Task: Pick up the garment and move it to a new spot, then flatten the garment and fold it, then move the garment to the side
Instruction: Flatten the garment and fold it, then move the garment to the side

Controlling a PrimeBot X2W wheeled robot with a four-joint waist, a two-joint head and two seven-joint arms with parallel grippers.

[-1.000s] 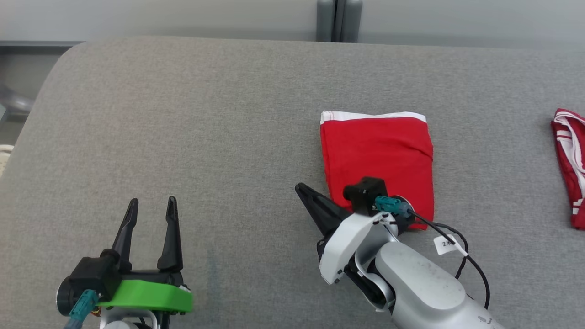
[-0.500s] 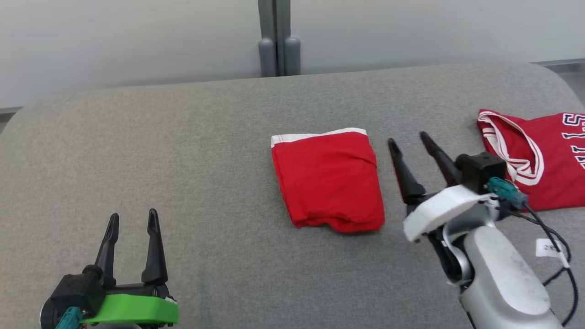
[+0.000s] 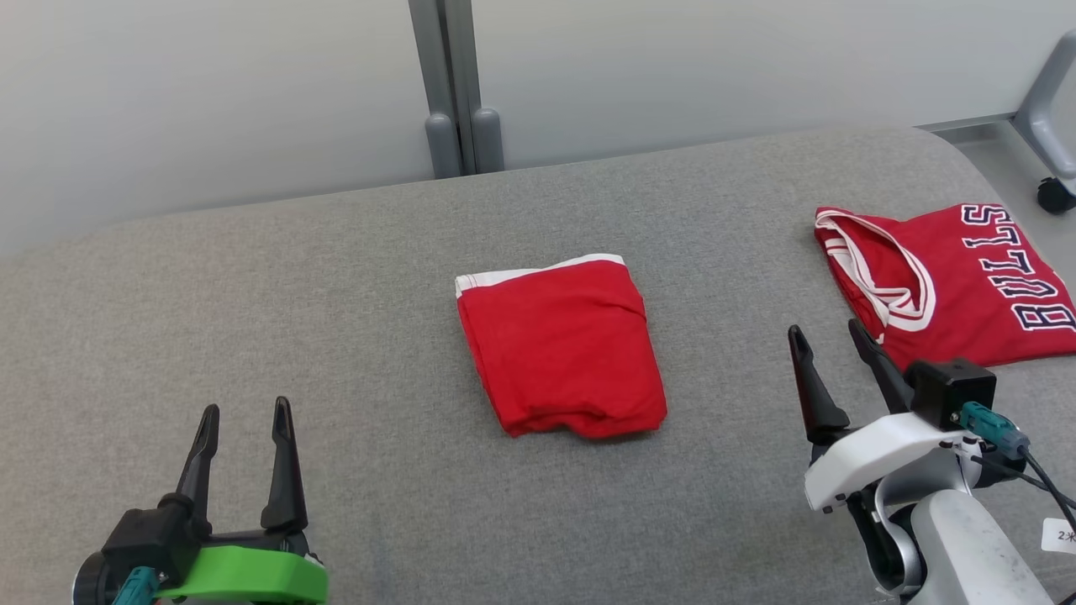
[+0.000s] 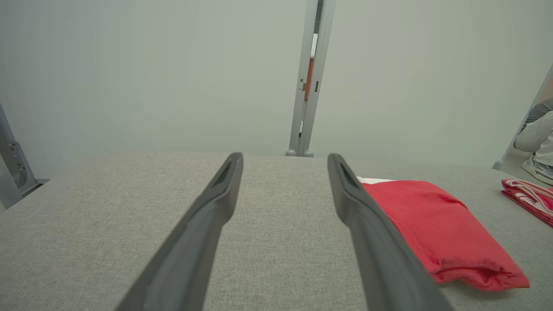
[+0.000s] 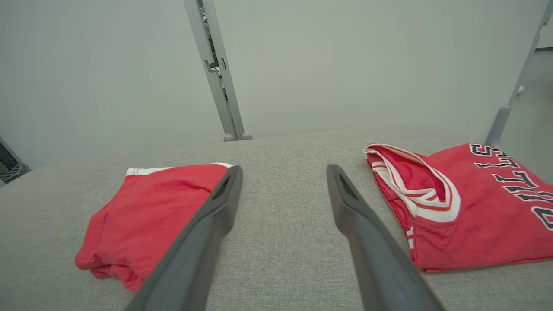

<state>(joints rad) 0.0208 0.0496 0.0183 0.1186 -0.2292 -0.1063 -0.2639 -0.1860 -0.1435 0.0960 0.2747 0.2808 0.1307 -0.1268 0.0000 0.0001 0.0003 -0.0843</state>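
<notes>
The garment [image 3: 559,349] is a red piece with a white band, folded into a compact rectangle in the middle of the grey padded table [image 3: 252,294]. It lies free, with nothing touching it. My right gripper [image 3: 825,329] is open and hangs to the right of it, between it and a red jersey. The right wrist view shows the garment [image 5: 147,216] left of my open right gripper [image 5: 284,168]. At the lower left my left gripper [image 3: 245,407] stands open and holds nothing. In the left wrist view the garment [image 4: 427,224] lies right of the left gripper [image 4: 285,156].
A red "BULLS" jersey [image 3: 950,281] lies folded at the table's right end, close to my right fingertips. A grey post [image 3: 454,84] stands behind the far edge. A wheeled leg [image 3: 1051,193] is at the far right, and a person's shoe [image 4: 535,168] beyond it.
My right gripper has opened and moved off to the garment's right. The head view has swung right, bringing more of the jersey into sight. The left arm stays put.
</notes>
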